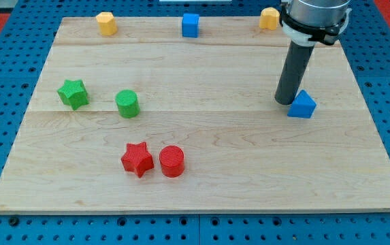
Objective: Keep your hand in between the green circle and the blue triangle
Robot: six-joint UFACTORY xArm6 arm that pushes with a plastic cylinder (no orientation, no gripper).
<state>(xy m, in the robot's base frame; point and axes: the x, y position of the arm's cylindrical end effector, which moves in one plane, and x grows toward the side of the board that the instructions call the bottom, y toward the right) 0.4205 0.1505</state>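
Note:
The green circle (127, 103) stands on the wooden board at the view's left of centre. The blue triangle (302, 105) lies at the view's right. My tip (286, 101) rests on the board just left of the blue triangle, touching or nearly touching its left side. The tip is far to the right of the green circle, on the line between the two blocks.
A green star (73, 93) lies left of the green circle. A red star (137, 158) and red circle (171, 161) sit lower centre. Along the top edge are a yellow block (106, 23), a blue cube (190, 25) and an orange-yellow block (269, 18).

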